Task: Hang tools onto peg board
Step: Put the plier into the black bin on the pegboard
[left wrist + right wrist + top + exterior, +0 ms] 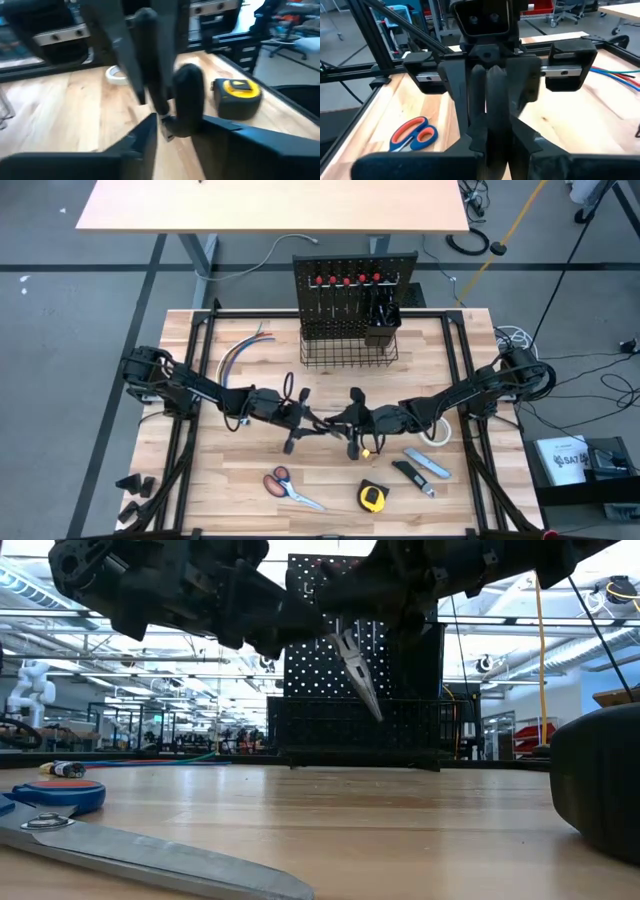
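Silver pliers (358, 675) tips only in low view

Pale wood table (240, 480), smooth; pliers (358, 670) with bright metal jaws; scissors (414, 134) with glossy orange plastic handles.

coloured wires (243, 352) lie on the wooden tabletop (250, 480).
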